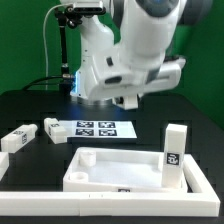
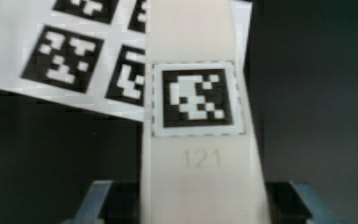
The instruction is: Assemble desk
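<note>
My gripper (image 1: 128, 100) hangs above the marker board (image 1: 95, 128), a little off the table. In the wrist view a white desk leg (image 2: 197, 165) with a square tag runs lengthwise between my fingers (image 2: 101, 200); the gripper (image 2: 194, 208) is shut on it. In the exterior view the arm mostly hides that leg. The desk top (image 1: 78, 172), a white tray with a raised rim, lies in front. One leg (image 1: 175, 155) stands upright at the tray's corner on the exterior view's right. Two loose legs (image 1: 20, 138) (image 1: 52, 128) lie at the left.
The marker board's tags (image 2: 69, 55) show behind the held leg. A thin white border rail (image 1: 25, 196) runs along the near edge of the black table. The arm's white base (image 1: 95, 60) stands behind the marker board.
</note>
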Controlling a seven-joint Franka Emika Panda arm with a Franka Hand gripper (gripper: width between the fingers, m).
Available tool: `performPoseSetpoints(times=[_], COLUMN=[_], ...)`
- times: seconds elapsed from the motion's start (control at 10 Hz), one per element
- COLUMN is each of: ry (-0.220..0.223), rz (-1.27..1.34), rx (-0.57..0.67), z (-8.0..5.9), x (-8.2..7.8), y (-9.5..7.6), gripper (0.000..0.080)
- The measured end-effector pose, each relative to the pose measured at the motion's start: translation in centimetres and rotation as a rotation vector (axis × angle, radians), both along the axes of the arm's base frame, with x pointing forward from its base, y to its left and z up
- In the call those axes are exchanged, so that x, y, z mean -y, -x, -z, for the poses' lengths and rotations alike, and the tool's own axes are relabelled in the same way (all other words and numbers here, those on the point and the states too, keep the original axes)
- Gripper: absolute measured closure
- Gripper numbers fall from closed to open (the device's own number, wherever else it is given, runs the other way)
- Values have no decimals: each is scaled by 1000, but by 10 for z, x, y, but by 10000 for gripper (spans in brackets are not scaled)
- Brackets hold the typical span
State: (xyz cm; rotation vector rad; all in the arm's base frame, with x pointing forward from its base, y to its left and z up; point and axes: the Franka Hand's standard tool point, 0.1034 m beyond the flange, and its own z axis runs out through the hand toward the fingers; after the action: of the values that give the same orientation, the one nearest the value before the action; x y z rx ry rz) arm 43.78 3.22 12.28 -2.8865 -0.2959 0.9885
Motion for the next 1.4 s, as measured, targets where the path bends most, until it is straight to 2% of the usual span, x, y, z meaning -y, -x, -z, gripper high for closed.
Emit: performPoseSetpoints(times=[0.1,0.2,0.4,0.5,0.6,0.7,0.8,0.9,1.0,1.2,1.4], ry=[-5,-7,-11,-12,-32,-58,-81,-105,-100,-90,-79], rz=[14,33,42,45,46,46,55,83,105,118,127], rx=[62,89,235,262,329,385,455,534,600,729,852], z=[-7,-7,-7,-7,-10,-31,-56,-74,-85,-77,-77], x=[7,13,15,16,18,27,44,60,71,72,79], y=[-1,3,-5,-4,-19,-43,-72,-96,-109,-105,-110], gripper=[509,509,509,509,509,509,509,509,509,509,509])
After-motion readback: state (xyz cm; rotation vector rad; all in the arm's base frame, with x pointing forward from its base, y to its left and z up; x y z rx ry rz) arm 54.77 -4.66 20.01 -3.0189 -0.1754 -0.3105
